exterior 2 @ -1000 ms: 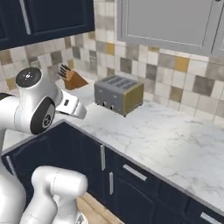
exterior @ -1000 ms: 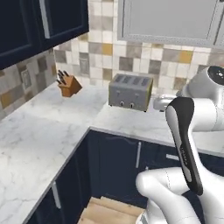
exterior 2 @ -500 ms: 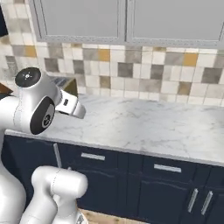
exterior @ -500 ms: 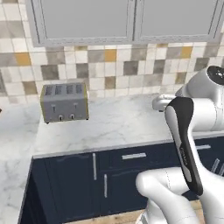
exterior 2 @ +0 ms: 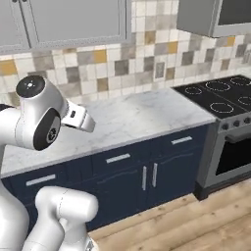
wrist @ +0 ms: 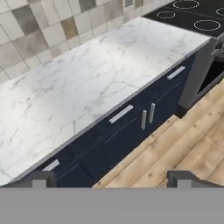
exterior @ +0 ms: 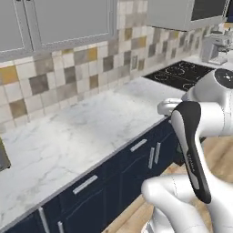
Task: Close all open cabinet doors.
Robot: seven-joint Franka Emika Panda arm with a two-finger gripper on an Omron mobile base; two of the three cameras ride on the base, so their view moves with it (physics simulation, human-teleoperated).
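Two navy base-cabinet doors [wrist: 127, 136], flat-fronted, sit flush in their frame below the counter, at 3 o'clock of centre in the hand view. Their long axes are upright, and each carries a slim vertical silver bar handle [wrist: 143, 119] at the meeting edge. The lower edges are partly hidden by the arm in the left base view. Above them run navy drawer fronts [wrist: 105, 127] with short horizontal handles. Grey framed wall-cabinet doors [exterior: 68, 20] at 12 o'clock lie flush, with their tops cropped. The counter [wrist: 78, 87] is white veined marble below a mottled square-tile backsplash [exterior: 68, 82]. A black glass cooktop [wrist: 192, 13] lies at 1 o'clock. The gripper [wrist: 111, 178] is spread wide over the plank floor [wrist: 175, 144] and grips nothing.
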